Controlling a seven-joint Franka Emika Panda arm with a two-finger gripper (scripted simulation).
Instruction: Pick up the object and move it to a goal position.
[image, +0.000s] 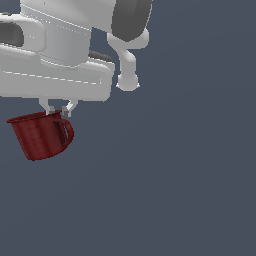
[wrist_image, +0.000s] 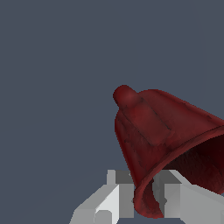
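Gripping the mug (image: 40, 136) by its rim beside the handle, the end effector (image: 58, 109) is closed on it, mug hanging tilted beneath. Transport appears underway; next requires steady carriage to the goal.

A bare simulated scene, no real room; a flat, uniform slate-blue backdrop (image: 200, 190) fills both views; surfaces look smoothly rendered, without furniture or walls.
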